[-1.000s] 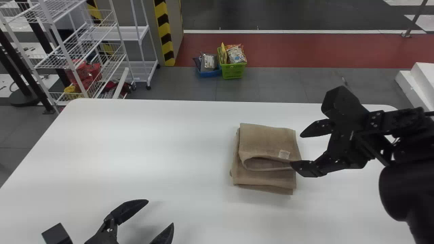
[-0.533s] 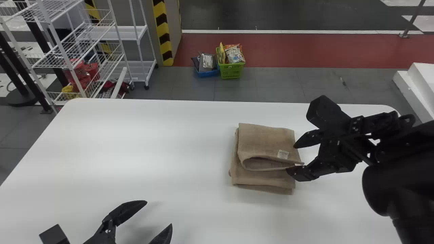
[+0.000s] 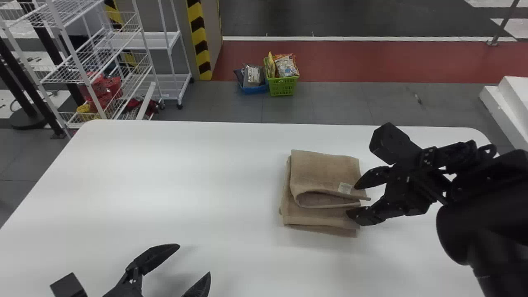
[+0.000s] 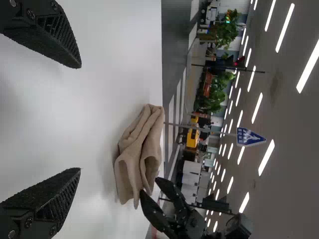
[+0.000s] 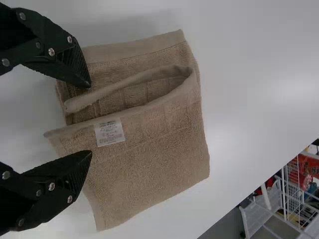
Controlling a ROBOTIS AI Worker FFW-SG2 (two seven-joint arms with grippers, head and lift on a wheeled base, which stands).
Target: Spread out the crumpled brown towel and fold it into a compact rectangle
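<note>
The brown towel [image 3: 326, 177] lies folded in layers right of the table's middle, its upper flap slightly open toward the near side, a white label near the flap's right corner. My right gripper [image 3: 353, 201] is open at the towel's right edge, its fingers on either side of the flap's corner. In the right wrist view the gripper [image 5: 92, 118] spans that corner of the towel [image 5: 149, 144] without closing on it. My left gripper [image 3: 195, 259] stays open over the near left part of the table; in the left wrist view the gripper [image 4: 80, 118] has the towel [image 4: 139, 154] farther off.
The white table [image 3: 165, 173] carries the towel. Beyond its far edge, a green basket [image 3: 283, 86] and a blue basket [image 3: 253, 88] stand on the floor. White wire shelves [image 3: 95, 62] rise behind the far left corner.
My right gripper has moved down, bringing its fingers over the towel's right edge. The left gripper and the towel have stayed almost the same.
</note>
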